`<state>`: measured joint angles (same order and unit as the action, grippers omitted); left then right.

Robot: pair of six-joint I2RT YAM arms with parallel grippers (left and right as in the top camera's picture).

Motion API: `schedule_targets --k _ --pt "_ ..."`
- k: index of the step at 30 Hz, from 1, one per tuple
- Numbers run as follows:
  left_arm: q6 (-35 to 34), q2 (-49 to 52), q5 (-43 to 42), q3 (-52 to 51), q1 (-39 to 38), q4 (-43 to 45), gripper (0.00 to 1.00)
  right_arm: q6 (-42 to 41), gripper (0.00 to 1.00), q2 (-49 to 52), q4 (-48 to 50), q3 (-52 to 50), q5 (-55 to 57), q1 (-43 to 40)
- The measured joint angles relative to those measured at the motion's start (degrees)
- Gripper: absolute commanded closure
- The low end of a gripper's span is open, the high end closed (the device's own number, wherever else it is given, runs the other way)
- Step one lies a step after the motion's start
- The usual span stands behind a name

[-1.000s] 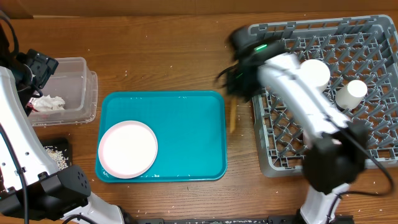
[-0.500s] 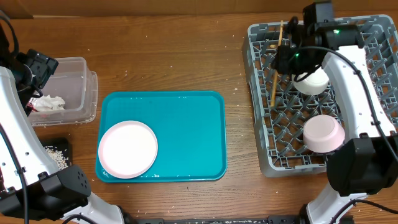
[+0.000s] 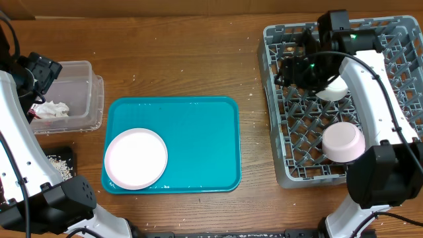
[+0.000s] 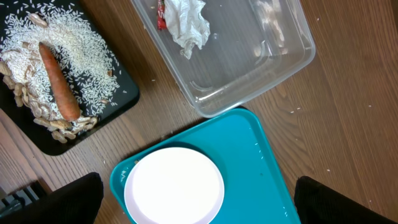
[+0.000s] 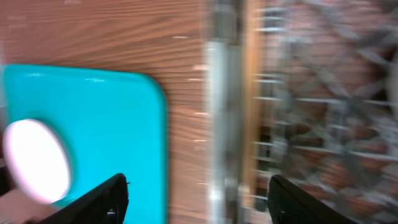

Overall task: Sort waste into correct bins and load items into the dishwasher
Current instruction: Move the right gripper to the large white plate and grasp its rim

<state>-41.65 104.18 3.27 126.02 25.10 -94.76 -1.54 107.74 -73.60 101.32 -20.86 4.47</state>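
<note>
Two pincers spread wide | right pincer (image 5: 198, 182) over dish rack (image 3: 273, 132) left edge | left pincer (image 4: 198, 183) by clear tub (image 3: 93, 99)

A brown wooden table (image 3: 185, 59) carries a flat teal rectangular plastic tray (image 3: 198, 145), with a clear rectangular plastic tub (image 3: 84, 82) just left of it, a flat black rectangular tray (image 4: 122, 99) off its front-left corner, and a large square grey plastic dish rack (image 3: 284, 170) to its right
</note>
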Motion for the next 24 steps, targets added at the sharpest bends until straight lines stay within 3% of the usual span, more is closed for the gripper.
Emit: schedule_targets --k 5,12,16,24 --pt "0.0 0.0 0.0 0.0 0.0 0.0 0.0 -5.0 0.26 0.0 5.1 1.0 -5.1 7.8" --pt "0.0 0.0 0.0 0.0 0.0 0.0 0.0 -21.0 0.25 0.7 15.1 -0.2 3.9 29.4" --pt "0.0 0.0 0.0 0.0 0.0 0.0 0.0 -26.8 0.26 5.7 18.4 -0.2 6.7 39.3" --pt "0.0 0.0 0.0 0.0 0.0 0.0 0.0 -31.8 0.3 17.4 18.6 -1.3 11.7 49.2"
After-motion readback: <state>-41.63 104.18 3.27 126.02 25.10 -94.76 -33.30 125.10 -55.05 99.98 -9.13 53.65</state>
